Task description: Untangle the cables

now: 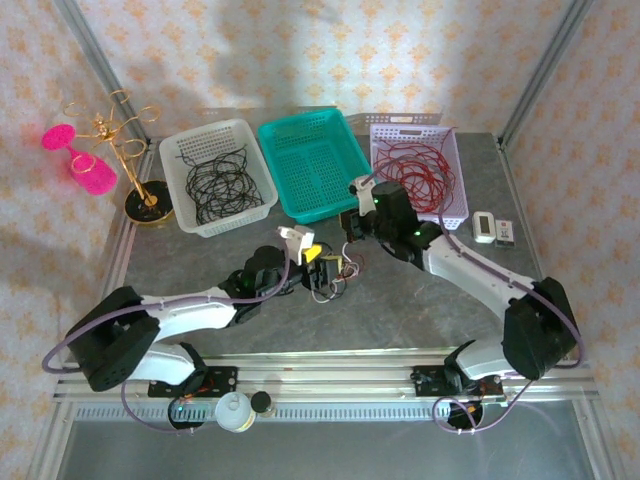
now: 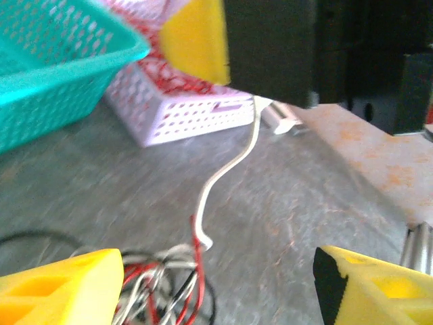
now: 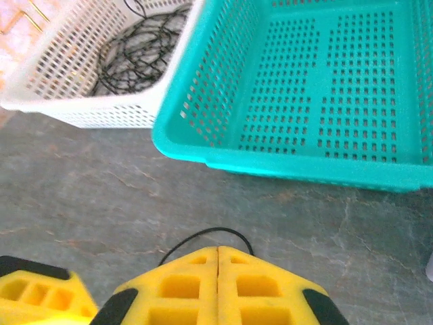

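Right gripper clamped shut near teal basket, left gripper spread wide over cable clump, white strand trailing out.

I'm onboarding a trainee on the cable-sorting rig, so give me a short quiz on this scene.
1. True or false: the teal basket holds no cables.
2. The black cables lie in which basket: A white, B teal, C lilac?
3. Fill in: the left gripper is open; the right gripper is ___.
Key: 1 true; 2 A; 3 shut.
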You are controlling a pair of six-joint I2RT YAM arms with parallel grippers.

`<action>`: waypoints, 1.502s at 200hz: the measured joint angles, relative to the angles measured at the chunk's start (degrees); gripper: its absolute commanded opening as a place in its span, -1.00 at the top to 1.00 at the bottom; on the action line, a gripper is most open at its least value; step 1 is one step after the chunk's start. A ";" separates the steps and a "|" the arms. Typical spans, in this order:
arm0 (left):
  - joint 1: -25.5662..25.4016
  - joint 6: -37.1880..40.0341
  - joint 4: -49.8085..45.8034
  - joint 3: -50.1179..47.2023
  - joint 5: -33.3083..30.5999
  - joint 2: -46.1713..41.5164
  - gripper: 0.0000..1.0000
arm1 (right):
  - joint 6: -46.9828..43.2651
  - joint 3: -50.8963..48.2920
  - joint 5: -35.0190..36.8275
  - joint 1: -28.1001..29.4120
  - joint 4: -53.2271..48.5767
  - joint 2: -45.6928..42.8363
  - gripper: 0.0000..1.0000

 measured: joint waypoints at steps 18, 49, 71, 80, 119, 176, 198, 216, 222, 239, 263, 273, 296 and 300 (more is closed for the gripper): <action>-0.02 2.10 9.53 -0.33 2.14 3.30 -0.54 | 0.66 0.31 -1.95 0.00 -1.09 -1.33 0.94; -0.04 5.16 16.96 1.44 3.58 10.19 -0.47 | 0.92 1.66 -6.93 0.00 -2.69 -1.99 1.00; -0.04 7.43 18.40 3.61 3.50 13.22 -0.47 | 1.05 2.40 -10.27 0.00 -3.30 -2.60 1.00; -0.04 8.44 19.26 3.80 3.30 13.79 -0.43 | 1.07 2.54 -11.50 0.00 -3.39 -3.10 1.00; -0.04 12.26 20.13 5.14 1.53 15.02 0.52 | 1.07 3.85 -15.02 0.00 -3.78 -4.46 1.00; -0.04 12.66 21.14 6.64 -1.33 15.43 1.00 | 3.26 5.29 -13.64 -0.11 -3.89 -5.77 -0.11; -0.09 11.80 21.46 6.67 -2.16 15.17 1.00 | 4.90 3.93 -11.41 -2.10 -2.38 -8.52 -0.25; -0.09 11.06 21.05 6.67 -2.58 14.91 1.00 | 7.17 -0.70 -11.21 -6.27 1.29 -14.21 -0.23; -0.09 10.82 20.87 6.64 -2.58 14.71 1.00 | 7.78 -2.67 -11.39 -8.07 3.13 -15.98 -0.19; -0.09 10.19 20.39 6.64 -2.58 13.73 1.00 | 10.43 -10.32 -11.47 -13.46 9.90 -20.74 -0.13; -0.09 9.42 18.84 6.67 -2.58 11.54 1.00 | 12.31 -22.95 -14.36 -15.93 21.16 -22.77 -0.12; -0.09 9.22 17.92 6.71 -2.62 10.56 1.00 | 12.50 -28.33 -16.48 -15.91 26.93 -22.75 -0.13; -0.09 9.14 14.32 7.74 -2.82 8.44 1.00 | 11.13 -39.28 -19.50 -15.04 41.03 -22.60 -0.30; -0.09 9.14 13.75 8.02 -2.80 8.17 1.00 | 10.34 -40.46 -19.69 -14.53 43.15 -22.34 -0.32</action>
